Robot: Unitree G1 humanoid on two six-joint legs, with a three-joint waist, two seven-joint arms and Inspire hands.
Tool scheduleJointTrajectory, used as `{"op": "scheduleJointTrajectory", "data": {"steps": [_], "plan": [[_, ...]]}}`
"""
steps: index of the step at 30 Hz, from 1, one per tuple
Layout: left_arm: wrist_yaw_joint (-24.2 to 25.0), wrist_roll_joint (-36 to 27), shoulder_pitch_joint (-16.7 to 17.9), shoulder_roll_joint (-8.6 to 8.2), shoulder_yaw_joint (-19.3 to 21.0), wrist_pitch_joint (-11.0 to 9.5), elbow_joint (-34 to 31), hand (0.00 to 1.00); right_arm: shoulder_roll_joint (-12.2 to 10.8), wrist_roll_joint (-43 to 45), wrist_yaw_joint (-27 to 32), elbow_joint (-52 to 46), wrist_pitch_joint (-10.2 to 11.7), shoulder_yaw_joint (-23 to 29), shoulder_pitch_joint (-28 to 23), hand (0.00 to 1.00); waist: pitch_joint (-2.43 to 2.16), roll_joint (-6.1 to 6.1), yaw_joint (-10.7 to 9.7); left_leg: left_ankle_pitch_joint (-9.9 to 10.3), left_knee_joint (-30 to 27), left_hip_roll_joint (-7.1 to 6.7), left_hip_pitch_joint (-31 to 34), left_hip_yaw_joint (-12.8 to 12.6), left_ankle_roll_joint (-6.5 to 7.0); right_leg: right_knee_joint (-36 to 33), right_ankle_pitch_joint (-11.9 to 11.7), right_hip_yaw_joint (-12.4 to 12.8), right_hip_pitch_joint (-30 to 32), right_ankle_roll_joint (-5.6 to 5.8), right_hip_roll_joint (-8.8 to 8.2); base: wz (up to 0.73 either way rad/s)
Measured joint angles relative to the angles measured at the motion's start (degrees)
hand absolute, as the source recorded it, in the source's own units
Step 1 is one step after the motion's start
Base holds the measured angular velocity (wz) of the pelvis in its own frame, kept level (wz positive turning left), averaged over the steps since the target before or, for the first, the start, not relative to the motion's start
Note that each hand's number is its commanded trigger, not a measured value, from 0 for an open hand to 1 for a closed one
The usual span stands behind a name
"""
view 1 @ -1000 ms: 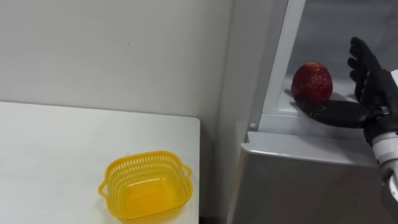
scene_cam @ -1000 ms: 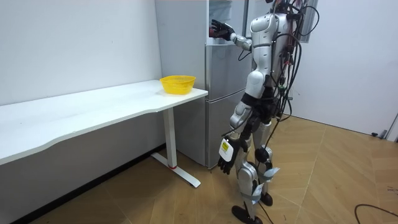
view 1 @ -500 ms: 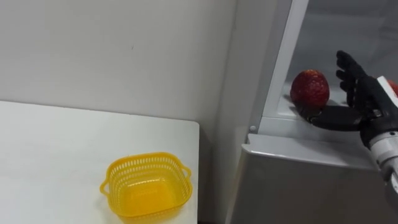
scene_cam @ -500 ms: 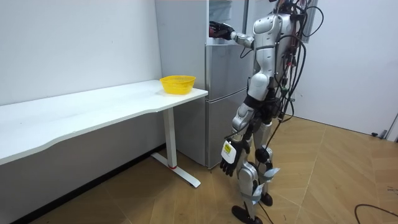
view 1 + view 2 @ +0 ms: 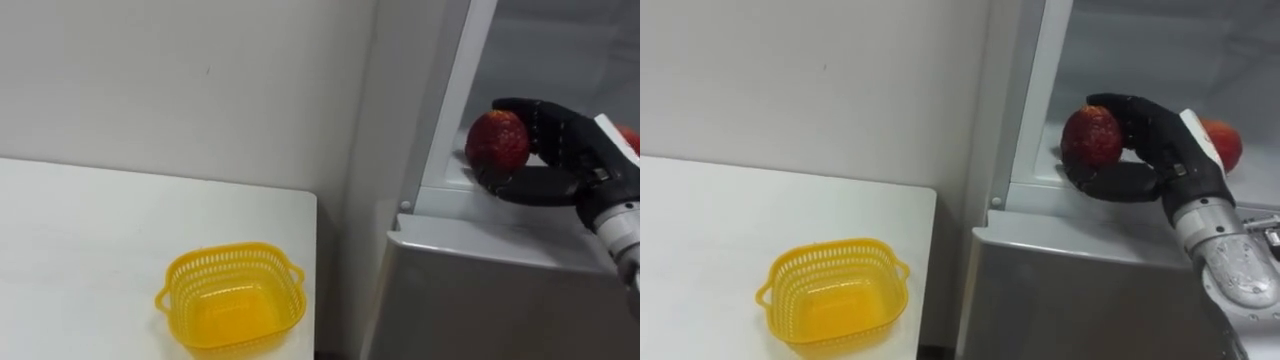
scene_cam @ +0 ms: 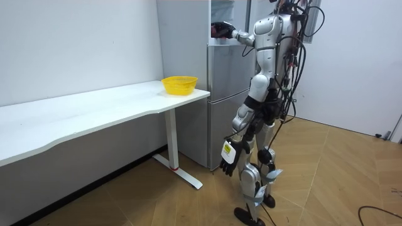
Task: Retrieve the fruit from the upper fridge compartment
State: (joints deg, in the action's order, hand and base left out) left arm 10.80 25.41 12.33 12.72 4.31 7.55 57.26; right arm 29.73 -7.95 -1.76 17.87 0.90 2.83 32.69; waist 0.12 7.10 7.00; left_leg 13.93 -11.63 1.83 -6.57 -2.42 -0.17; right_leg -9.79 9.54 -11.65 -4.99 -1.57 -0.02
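Right hand [image 5: 572, 150] wrapped round the red fruit [image 5: 497, 140], fingers over the top and thumb below, at the front of the upper fridge [image 5: 480, 290] shelf. Second red fruit [image 5: 1222, 142] just behind the hand. Left hand [image 6: 227, 162] hangs by the thigh, can't tell its state. Yellow basket [image 5: 232, 300] sits on the bench [image 5: 80, 250] corner near the fridge

No readable text, just a yellow label on the left hand
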Motion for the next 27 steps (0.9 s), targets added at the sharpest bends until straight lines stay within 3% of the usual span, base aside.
{"op": "scheduleJointTrajectory", "data": {"steps": [7,16,21,25,27], "plan": [[0.01,0.01,-0.06,0.37,-0.03,-0.15,0.00,0.00,0.17,1.21,-0.21,0.10,0.23,-0.13,0.01,1.00,0.01,0.47,0.76,0.00,-0.03,-0.04,-0.03,0.14,0.00,0.05,0.00,-0.16,-0.55,0.00,-0.02,0.00],[0.00,0.02,-0.21,0.59,0.00,-0.16,0.00,0.00,0.17,1.53,-0.31,0.05,0.32,-0.33,0.12,1.00,0.28,0.02,0.85,0.02,0.24,0.00,0.10,0.14,0.00,-0.03,0.00,-0.28,-0.52,0.00,0.10,0.00],[0.01,0.08,-0.18,0.39,0.03,-0.06,-0.02,0.00,0.17,2.98,-0.34,-0.93,-0.22,-0.31,0.49,1.00,-0.27,-0.83,0.53,0.03,0.39,-0.01,0.13,0.05,0.01,-0.05,-0.01,-0.26,-0.51,0.01,0.10,0.00],[-0.29,-0.12,-0.22,0.40,-0.09,-0.05,-0.03,0.00,0.14,2.76,0.46,-1.95,-0.61,-0.52,0.98,1.00,-0.31,-1.73,0.12,0.03,0.33,-0.01,0.03,-0.02,0.01,0.03,-0.02,-0.28,-0.60,0.01,0.11,0.00],[-0.72,-0.03,0.44,0.47,-0.63,-0.09,-0.03,0.00,0.05,1.61,2.08,-3.39,-1.06,-2.14,0.81,1.00,-0.55,-2.54,-0.34,0.03,0.25,0.00,-0.32,-0.02,0.01,0.06,-0.02,-0.17,-0.70,0.01,0.03,-0.02]]}}
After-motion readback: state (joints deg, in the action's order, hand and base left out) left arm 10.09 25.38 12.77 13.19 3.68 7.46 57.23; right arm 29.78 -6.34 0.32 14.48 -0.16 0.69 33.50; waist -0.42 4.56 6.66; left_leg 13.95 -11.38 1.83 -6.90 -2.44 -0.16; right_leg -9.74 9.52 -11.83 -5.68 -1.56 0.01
